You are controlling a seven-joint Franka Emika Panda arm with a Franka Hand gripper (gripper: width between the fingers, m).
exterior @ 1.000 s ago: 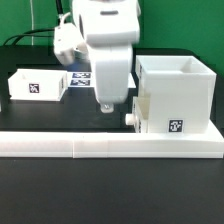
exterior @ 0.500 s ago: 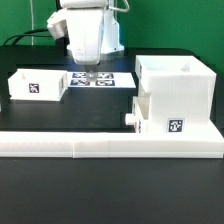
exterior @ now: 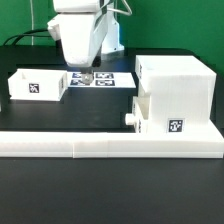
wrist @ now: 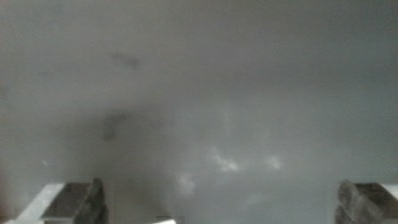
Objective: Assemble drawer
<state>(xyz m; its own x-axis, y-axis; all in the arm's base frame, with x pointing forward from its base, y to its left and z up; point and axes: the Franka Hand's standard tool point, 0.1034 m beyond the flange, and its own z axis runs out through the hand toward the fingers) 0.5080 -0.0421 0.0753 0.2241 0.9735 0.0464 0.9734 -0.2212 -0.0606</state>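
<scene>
A small white open-topped drawer (exterior: 38,84) with a black-and-white tag on its face sits on the black table at the exterior view's left. The tall white housing (exterior: 182,90) stands at the right with its own tag. A second low white drawer part (exterior: 146,116) with a round knob (exterior: 130,118) sticks out of the housing's left side. My gripper (exterior: 85,73) hangs just right of the left drawer, over the marker board. In the wrist view my gripper (wrist: 217,205) is open and empty, with only a blurred grey surface between the fingers (wrist: 71,200).
The marker board (exterior: 108,80) lies flat behind the gripper, between the drawer and the housing. A long white ledge (exterior: 100,146) runs across the front of the table. Cables hang at the back left.
My gripper has moved from beside the housing's protruding drawer toward the exterior view's left and back. It now hangs beside the left drawer. The parts have not moved.
</scene>
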